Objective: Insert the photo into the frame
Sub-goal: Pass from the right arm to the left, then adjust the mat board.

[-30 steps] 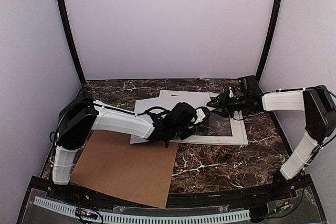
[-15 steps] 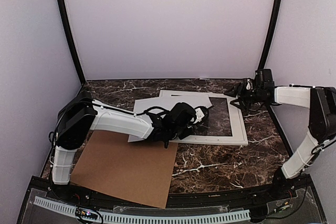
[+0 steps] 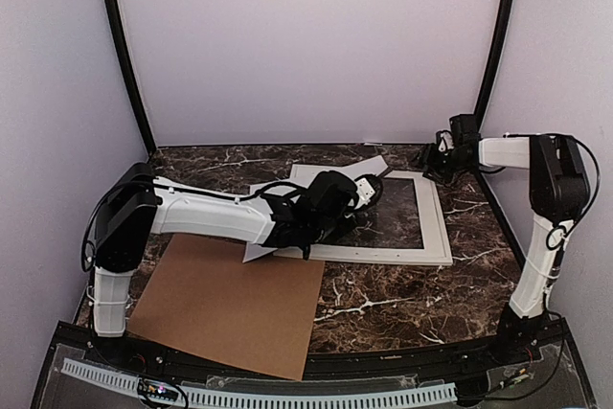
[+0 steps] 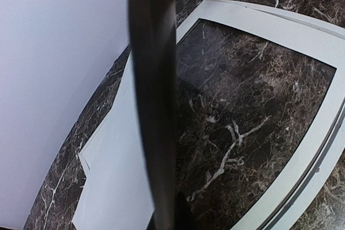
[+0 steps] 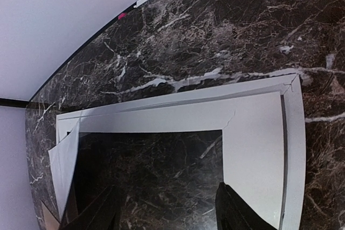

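The white frame [image 3: 437, 229] lies flat at the back right of the marble table, with a wide white mat [image 5: 253, 149] inside its rails [image 5: 295, 149]. My left gripper [image 3: 361, 193] hovers over the frame's left part, shut on the photo [image 3: 287, 200]. The photo is tilted up with its white back showing. In the left wrist view it runs edge-on as a dark blurred band [image 4: 153, 79]. My right gripper [image 3: 437, 162] hangs open above the frame's far right corner. Its dark fingertips [image 5: 233, 211] hold nothing.
A brown cardboard sheet [image 3: 230, 304] lies at the near left, partly under the left arm. Black corner posts [image 3: 124, 64] and pale walls close in the back and sides. The right arm's elbow [image 3: 556, 174] stands high by the right wall.
My right gripper has pulled back from the frame's middle to its far right corner and opened. The left gripper has raised the photo.
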Action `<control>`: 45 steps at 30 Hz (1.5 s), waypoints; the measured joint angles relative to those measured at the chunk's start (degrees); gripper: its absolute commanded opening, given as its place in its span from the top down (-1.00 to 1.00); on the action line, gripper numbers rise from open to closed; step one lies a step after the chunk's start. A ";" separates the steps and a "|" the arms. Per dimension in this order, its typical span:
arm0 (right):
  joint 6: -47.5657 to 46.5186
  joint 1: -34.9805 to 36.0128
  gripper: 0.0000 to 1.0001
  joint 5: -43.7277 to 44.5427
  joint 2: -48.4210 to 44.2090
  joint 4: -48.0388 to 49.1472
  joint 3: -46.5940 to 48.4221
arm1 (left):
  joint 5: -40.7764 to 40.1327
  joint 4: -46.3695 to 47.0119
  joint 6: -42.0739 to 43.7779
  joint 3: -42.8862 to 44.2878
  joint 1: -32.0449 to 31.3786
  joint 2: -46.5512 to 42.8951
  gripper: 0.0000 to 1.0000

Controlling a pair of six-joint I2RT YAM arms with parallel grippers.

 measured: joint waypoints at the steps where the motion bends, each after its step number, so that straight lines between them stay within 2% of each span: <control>1: -0.61 0.00 -0.20 0.63 1.03 -0.44 0.96 | 0.04 -0.09 -0.17 0.44 0.00 -0.20 1.00; 12: -4.15 0.00 -0.14 1.68 7.48 -1.92 3.39 | 0.74 -1.01 -1.62 1.81 0.66 -0.94 1.00; 45: -8.09 0.96 -0.08 1.57 4.02 -0.35 -4.66 | -0.28 -2.82 -3.10 1.81 4.55 -2.38 1.00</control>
